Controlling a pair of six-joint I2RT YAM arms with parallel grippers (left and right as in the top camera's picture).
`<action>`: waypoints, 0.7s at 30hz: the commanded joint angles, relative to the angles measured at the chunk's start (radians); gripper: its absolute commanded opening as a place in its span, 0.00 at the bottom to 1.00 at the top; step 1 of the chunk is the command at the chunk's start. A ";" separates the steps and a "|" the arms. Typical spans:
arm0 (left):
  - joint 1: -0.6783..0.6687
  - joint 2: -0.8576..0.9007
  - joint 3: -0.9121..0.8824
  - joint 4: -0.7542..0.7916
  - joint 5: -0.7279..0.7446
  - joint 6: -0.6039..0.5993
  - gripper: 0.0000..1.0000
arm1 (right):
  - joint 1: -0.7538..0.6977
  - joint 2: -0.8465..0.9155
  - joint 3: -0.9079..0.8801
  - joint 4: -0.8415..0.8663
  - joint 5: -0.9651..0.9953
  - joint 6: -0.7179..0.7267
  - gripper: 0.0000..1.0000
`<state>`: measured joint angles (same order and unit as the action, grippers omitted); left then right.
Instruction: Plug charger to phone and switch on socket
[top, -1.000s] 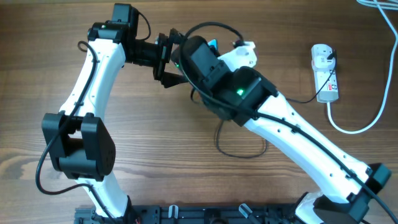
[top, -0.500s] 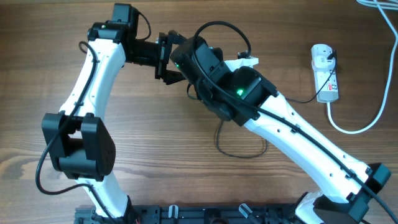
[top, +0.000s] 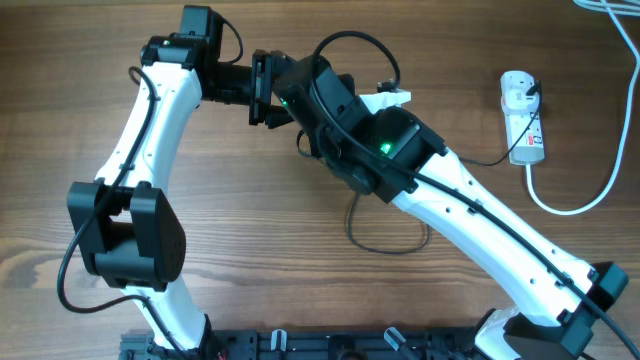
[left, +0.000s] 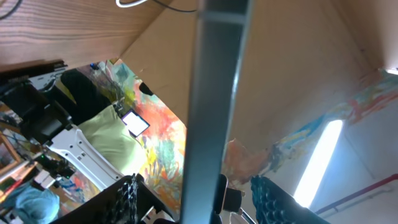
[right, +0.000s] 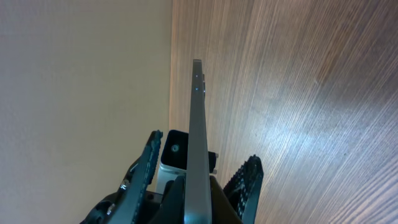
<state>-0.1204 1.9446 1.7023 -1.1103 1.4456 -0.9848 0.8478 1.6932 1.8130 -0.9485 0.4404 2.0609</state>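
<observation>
The phone (right: 196, 118) shows edge-on as a thin grey slab, and my right gripper (right: 198, 190) is shut on its near end. My left gripper (left: 199, 196) faces it from the other side. Its ribbed fingers (left: 127, 193) flank the phone's edge (left: 214, 93), open, with a gap on either side. From overhead the two grippers meet at the far centre, left gripper (top: 270, 92), and the phone is hidden under the right wrist. The charger (top: 385, 245) loops its thin black cable across the table to a plug in the socket (top: 524, 135) at the far right.
A thick white cord (top: 590, 195) curves from the socket toward the right edge. The right arm's white forearm (top: 500, 240) crosses the table diagonally above the cable loop. The left arm (top: 150, 130) stands at the left.
The left gripper's jaws have narrowed around the phone. The right wrist has shifted slightly left, bringing the phone deeper between them.
</observation>
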 joint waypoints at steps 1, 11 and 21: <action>0.000 -0.033 0.001 0.002 0.024 0.000 0.58 | 0.002 -0.001 0.011 0.009 -0.002 0.011 0.05; 0.000 -0.033 0.001 0.002 0.024 0.000 0.53 | 0.002 -0.001 0.011 0.018 0.023 0.011 0.04; 0.000 -0.033 0.001 0.002 0.023 0.000 0.44 | 0.002 -0.001 0.011 0.026 0.022 0.011 0.06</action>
<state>-0.1204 1.9446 1.7023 -1.1103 1.4460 -0.9855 0.8478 1.6932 1.8130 -0.9352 0.4381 2.0613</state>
